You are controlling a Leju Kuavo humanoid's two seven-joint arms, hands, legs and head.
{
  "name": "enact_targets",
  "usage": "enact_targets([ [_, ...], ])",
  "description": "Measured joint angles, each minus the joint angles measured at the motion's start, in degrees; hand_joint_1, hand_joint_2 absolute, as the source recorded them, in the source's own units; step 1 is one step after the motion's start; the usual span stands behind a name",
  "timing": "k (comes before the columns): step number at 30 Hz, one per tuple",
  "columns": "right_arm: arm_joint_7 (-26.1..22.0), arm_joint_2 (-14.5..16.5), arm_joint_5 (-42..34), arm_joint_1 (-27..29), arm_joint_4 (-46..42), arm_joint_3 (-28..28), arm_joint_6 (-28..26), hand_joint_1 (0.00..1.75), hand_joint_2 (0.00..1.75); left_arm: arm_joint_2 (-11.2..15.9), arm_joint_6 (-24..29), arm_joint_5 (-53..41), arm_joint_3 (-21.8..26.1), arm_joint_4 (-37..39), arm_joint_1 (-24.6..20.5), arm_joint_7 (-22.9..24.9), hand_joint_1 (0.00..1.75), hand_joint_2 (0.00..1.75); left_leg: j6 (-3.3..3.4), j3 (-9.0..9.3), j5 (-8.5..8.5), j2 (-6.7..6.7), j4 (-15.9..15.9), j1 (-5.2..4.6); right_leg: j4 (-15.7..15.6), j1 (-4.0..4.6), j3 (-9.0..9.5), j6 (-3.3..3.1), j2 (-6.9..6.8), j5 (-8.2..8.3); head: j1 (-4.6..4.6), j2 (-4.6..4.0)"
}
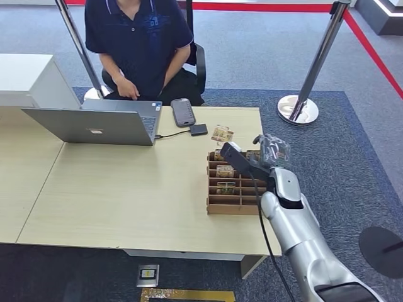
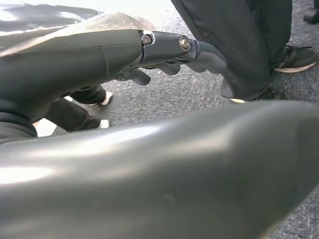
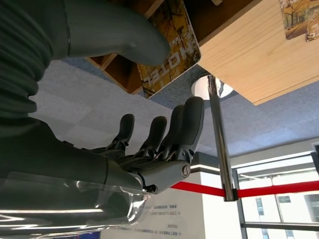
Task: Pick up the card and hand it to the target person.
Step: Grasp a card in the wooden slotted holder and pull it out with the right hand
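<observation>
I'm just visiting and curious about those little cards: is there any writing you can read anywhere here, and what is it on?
"HOTEL", seen upside down, on the card by the right hand at the wooden rack.
Small print on the wall sign: too blurred to read.
Cards on the table: pictures show, any text too small to read.
Laptop: a faint logo on the lid, no readable words.

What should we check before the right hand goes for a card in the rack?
1. Right hand empty, fingers apart: ok.
2. Hand at the wooden rack, over its far right corner: ok.
3. Card showing past the thumb, not yet held: ok.
4. Thumb touching that card: cannot tell.
5. Person seated across the table, no hand held out: ok.
6. Left hand hanging low, holding nothing: ok.
</observation>
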Motion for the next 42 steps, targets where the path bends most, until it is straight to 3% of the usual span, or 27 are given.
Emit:
enact_targets([
  [13,0.0,0.1,0.0,0.1,0.5,0.0,0.4,0.86,1.75,0.0,0.0,0.0,0.0,0.0,0.0,0.2,0.00,0.00,0.00,-0.02,0.00,0.00,0.0,0.00,0.0,0.00,0.00,0.00,0.00,0.00,0.00,0.00],
  [17,-0.2,0.1,-0.2,0.1,0.8,0.0,0.5,1.22,1.75,0.0,0.0,0.0,0.0,0.0,0.0,0.2,0.00,0.00,0.00,-0.02,0.00,0.00,0.0,0.00,0.0,0.00,-0.01,0.00,0.00,0.00,0.01,0.00],
  [23,-0.2,0.2,-0.7,0.0,1.0,0.0,-0.1,1.34,1.75,-0.1,-0.3,-0.2,0.0,0.0,0.0,0.1,0.00,0.00,0.00,-0.02,0.00,0.00,0.0,0.00,0.0,0.00,-0.02,0.00,0.00,0.00,0.00,0.00],
  [42,-1.3,0.1,-1.1,0.0,1.2,0.0,-0.9,1.33,1.75,-0.2,-0.4,-0.2,-0.1,0.0,0.0,-0.2,0.00,0.00,0.00,-0.02,0.00,0.00,0.0,0.00,0.0,0.00,-0.01,-0.01,0.00,0.01,0.00,0.00],
])
